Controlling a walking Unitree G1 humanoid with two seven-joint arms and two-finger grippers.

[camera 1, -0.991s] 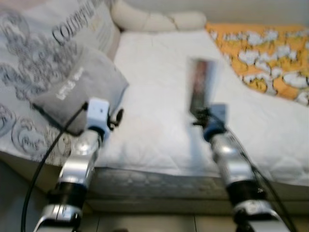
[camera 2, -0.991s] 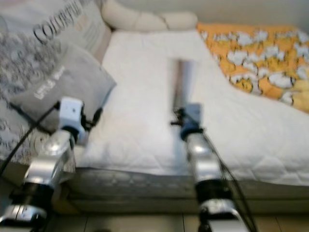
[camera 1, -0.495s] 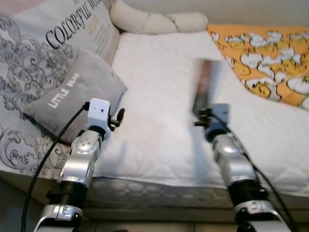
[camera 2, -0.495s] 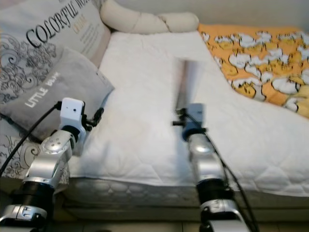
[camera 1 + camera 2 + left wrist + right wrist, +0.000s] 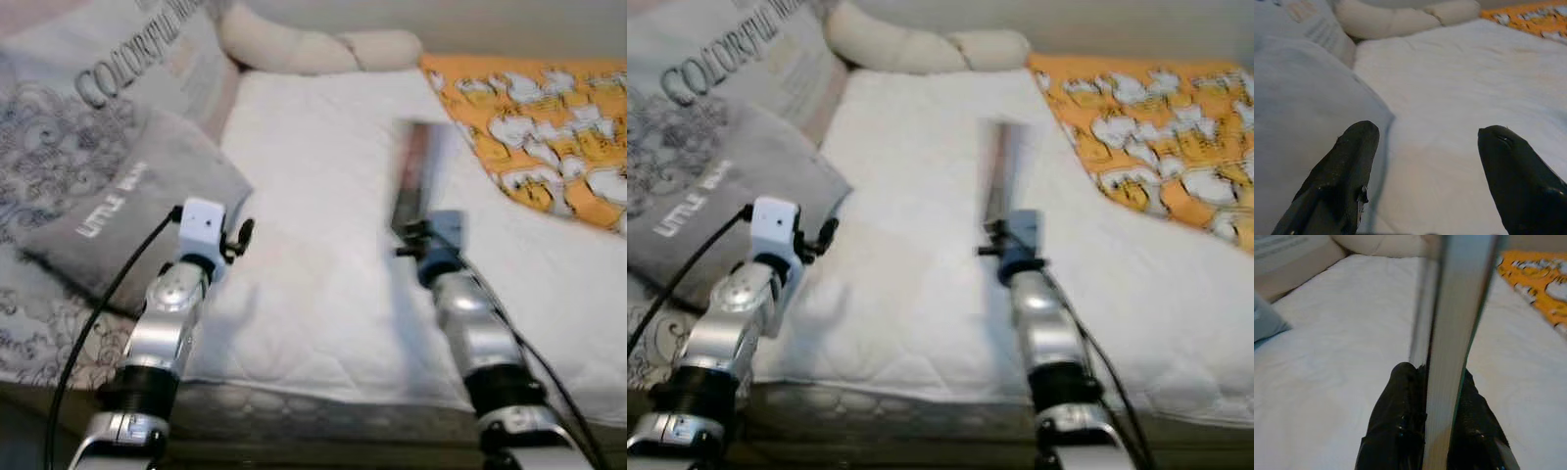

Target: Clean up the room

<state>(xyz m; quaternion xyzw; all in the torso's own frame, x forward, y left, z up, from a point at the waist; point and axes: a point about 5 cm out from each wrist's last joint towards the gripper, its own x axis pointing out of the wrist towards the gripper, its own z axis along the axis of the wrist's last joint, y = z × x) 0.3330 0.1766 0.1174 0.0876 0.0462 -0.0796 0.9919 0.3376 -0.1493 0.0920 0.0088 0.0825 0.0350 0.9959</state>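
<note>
My right gripper [image 5: 409, 227] is shut on a thin book [image 5: 413, 174] that stands on edge above the white mattress [image 5: 323, 166]. In the right wrist view the book [image 5: 1457, 333] rises between the two black fingers [image 5: 1400, 421], its pale page edge facing me. My left gripper [image 5: 1425, 161] is open, hovering over the mattress beside the grey "LITTLE" pillow [image 5: 127, 211]. The left arm [image 5: 171, 313] reaches forward at the bed's near edge.
A large patterned pillow [image 5: 118, 78] leans at the left behind the grey one. A cream knotted cushion [image 5: 313, 49] lies at the head of the bed. An orange blanket with white shapes [image 5: 534, 127] covers the right side. The mattress front edge [image 5: 313, 411] is close.
The view has shifted and tilted a little. Both arms hold the same pose, and the book stays upright in the right gripper.
</note>
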